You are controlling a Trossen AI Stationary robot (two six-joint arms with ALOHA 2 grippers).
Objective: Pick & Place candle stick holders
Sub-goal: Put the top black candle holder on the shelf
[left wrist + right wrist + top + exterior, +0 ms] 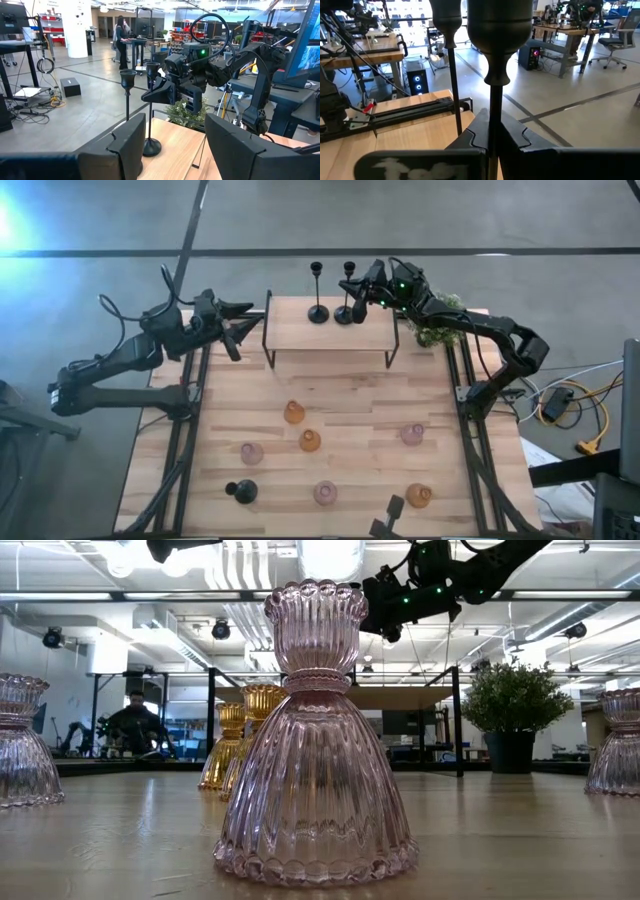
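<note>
The right claw (358, 298) is clenched on the stem of a black candle stick holder (492, 60) on the raised shelf (330, 330). A tilt could topple the neighbouring holder (318, 292) just beside it. The left claw (238, 320) waits released beside the shelf.

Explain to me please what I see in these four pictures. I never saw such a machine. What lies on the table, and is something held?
This is a robot with two dark arms at a wooden table. One picture looks straight down from above, one looks level across the table top, and two come from cameras on the arms' wrists.

On a small raised shelf at the far edge stand two black candle stick holders with thin stems. The right gripper is shut on the stem of one. The left gripper is open, beside the shelf, holding nothing.

On the table lie six squat glass holders, pink or amber, and a third black holder. A green plant stands at the far right.
</note>
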